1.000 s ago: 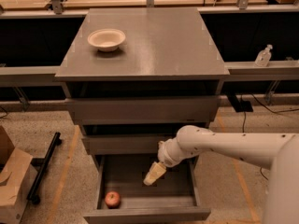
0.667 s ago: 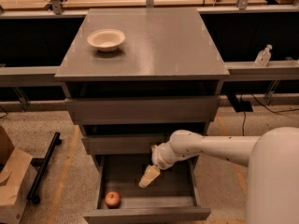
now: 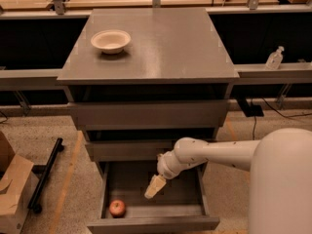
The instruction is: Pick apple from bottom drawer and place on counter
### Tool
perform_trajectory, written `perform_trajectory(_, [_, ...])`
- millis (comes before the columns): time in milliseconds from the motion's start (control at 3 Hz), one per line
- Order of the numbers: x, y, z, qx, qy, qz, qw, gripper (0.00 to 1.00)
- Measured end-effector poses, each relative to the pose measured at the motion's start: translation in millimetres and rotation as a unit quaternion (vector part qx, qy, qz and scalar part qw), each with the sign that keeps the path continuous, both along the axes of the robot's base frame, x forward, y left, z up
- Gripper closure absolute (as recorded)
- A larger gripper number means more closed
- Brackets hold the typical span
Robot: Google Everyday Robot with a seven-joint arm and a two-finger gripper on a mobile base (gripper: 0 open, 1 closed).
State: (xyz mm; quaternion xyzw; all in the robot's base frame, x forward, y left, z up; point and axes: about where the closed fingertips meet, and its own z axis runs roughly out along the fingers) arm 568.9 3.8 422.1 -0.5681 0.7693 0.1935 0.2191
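Note:
The small red apple [image 3: 117, 207] lies in the front left corner of the open bottom drawer [image 3: 153, 223]. My gripper [image 3: 154, 187] hangs inside the drawer, to the right of the apple and apart from it, pointing down and left. My white arm reaches in from the right. The grey counter [image 3: 165, 43] is the top of the cabinet above.
A white bowl [image 3: 110, 40] sits on the counter's left rear part. The two wider drawers above stand partly out over the bottom drawer. A cardboard box [image 3: 12, 189] and a black bar [image 3: 46, 172] are on the floor at left. A clear bottle [image 3: 274, 58] stands on a ledge at right.
My gripper has moved left inside the drawer, closer to the apple. The apple has not moved.

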Motion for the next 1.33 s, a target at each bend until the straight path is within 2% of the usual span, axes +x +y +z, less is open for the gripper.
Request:
perform_trajectory(333, [9.5,7.8,-30.3,-0.024,-0.001,0.033,0.9992,0.00])
perform_trajectory(667, [19.5,20.1,-64.3,-0.027,0.007,0.063,0.9976,0.00])
perform_trajectory(1000, [29.9,34.1,-96.9,-0.009,0.020,0.084,0.9962,0.00])
perform_trajectory(1333, [31.9,53.1,-132.7,0.019,0.045,0.105,0.9932,0.00])
